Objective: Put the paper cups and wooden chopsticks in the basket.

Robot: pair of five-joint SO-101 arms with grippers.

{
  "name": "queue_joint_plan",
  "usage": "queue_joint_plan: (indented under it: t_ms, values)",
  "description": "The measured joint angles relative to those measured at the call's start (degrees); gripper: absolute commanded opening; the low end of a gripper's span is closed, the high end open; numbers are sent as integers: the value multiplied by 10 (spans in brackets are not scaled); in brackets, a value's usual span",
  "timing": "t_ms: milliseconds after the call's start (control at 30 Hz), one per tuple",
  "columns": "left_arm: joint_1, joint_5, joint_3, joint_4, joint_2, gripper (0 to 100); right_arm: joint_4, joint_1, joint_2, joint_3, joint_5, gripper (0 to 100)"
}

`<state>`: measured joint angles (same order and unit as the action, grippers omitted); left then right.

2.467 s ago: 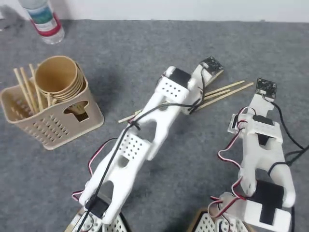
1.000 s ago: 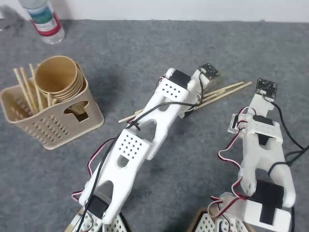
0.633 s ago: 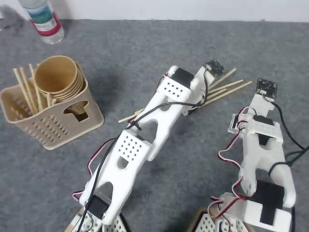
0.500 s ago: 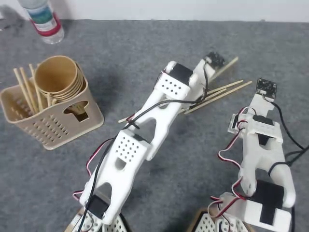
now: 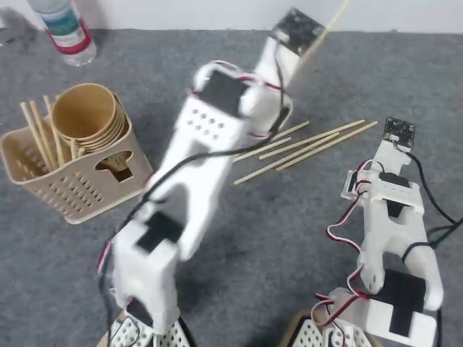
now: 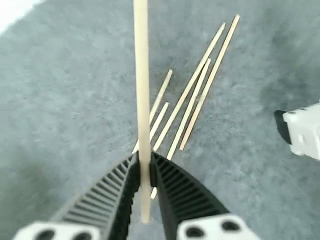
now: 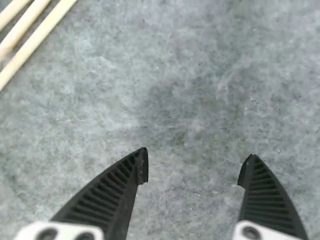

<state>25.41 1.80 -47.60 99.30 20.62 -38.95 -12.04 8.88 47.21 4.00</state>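
We find the left pincer closed on one chopstick and raised above the far side of the desk. The jaws clamp the stick close to one end, so most of its length projects beyond them.

The loose chopsticks lie side by side on the desk, right of centre. The basket stands at the left. It holds the stacked cups and, left of them, several upright sticks.

The right pincer is open over bare desk, just beside the ends of the loose chopsticks.

Handling notes:
- We judge each chopstick to be light, stiff and smooth. A grip near the end lets the stick pivot in the jaws, so we recommend a hold nearer the middle.
- The loose sticks lie flat and close together. The jaws should straddle a single stick across its width, or a neighbour may come up with it.
- We advise lowering the held stick end-first into the gap left of the cups.
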Motion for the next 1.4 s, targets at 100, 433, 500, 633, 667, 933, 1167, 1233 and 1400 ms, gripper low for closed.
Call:
queue_joint_plan:
  t_ms: [100,433,500,633,667,933,1167,1233,1400]
  values:
    - [-32,-3,86,0,-120,11,0,1,0,0,0,299]
    - [-275,-4,350,-130,-508,11,0,18,0,0,-11,299]
    - [-330,-4,411,-181,-585,11,0,18,0,0,-11,299]
    - [-423,-4,571,-313,-716,11,0,18,0,0,-11,299]
    - [-448,-4,620,-348,-739,11,0,18,0,0,-11,299]
    - [-614,-4,1032,-720,-954,11,0,20,0,0,-14,299]
    - [-647,-4,1300,-939,-1069,12,0,28,0,0,-14,299]
    - [-646,-4,1327,-964,-1080,12,0,28,0,0,-14,299]
    - [-647,-11,1360,-992,-1083,13,0,29,0,0,-14,299]
